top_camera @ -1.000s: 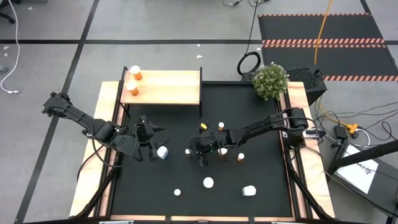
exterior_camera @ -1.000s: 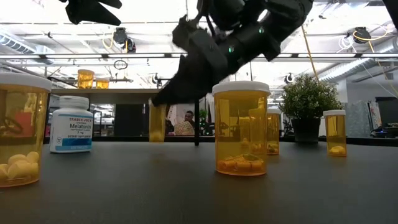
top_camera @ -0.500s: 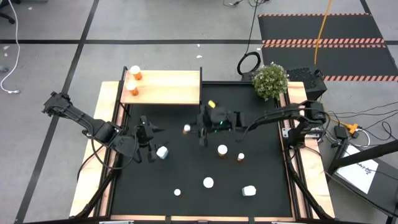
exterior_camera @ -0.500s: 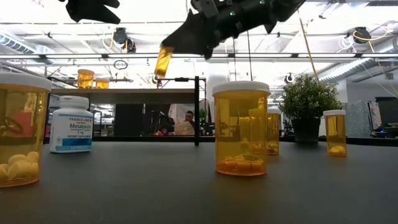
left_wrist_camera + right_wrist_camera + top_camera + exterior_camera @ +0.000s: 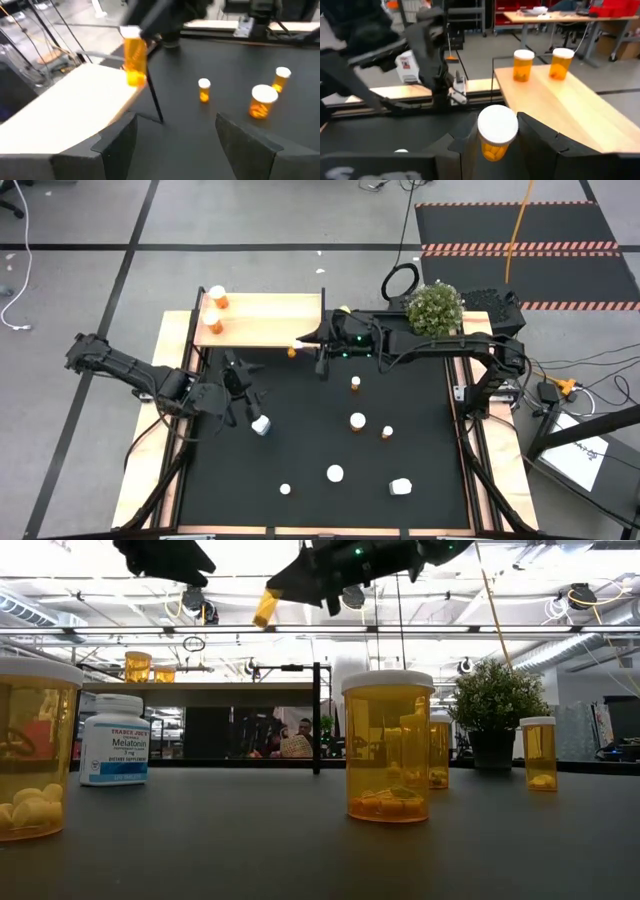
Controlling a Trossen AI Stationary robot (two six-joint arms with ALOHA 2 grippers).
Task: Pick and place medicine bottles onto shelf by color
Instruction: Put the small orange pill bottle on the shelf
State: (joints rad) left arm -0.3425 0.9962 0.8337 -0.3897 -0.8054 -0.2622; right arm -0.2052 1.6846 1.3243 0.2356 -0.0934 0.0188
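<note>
My right gripper [image 5: 308,340] is shut on a small orange bottle with a white cap [image 5: 293,352], in the air at the right near corner of the light-wood shelf [image 5: 262,320]. Two orange bottles [image 5: 217,297] [image 5: 212,324] stand on the shelf's left end. My left gripper [image 5: 240,385] is open and empty above the mat's left part, with a white bottle [image 5: 261,424] standing just nearer. Several more bottles stand on the black mat [image 5: 420,400]. My right gripper pinches the orange bottle at its white-capped top [image 5: 512,127] between its two fingers [image 5: 535,137]. The fingers reach in from the table's right, about level. The bottle hangs tilted below the fingertips [image 5: 266,608], its cap uppermost [image 5: 131,32], clear of mat and shelf.
Orange bottles [image 5: 354,383] [image 5: 357,421] [image 5: 387,433] stand mid-mat. White-topped bottles [image 5: 335,473] [image 5: 285,490] [image 5: 401,486] stand nearer the front edge. A potted plant [image 5: 435,310] stands at the far right corner. The shelf's black legs [image 5: 322,365] stand beside my right gripper.
My right gripper has lifted the orange bottle off the middle of the mat and carried it up and toward the far left, to the shelf's right end. The bottle now hangs tilted, clear of the mat.
</note>
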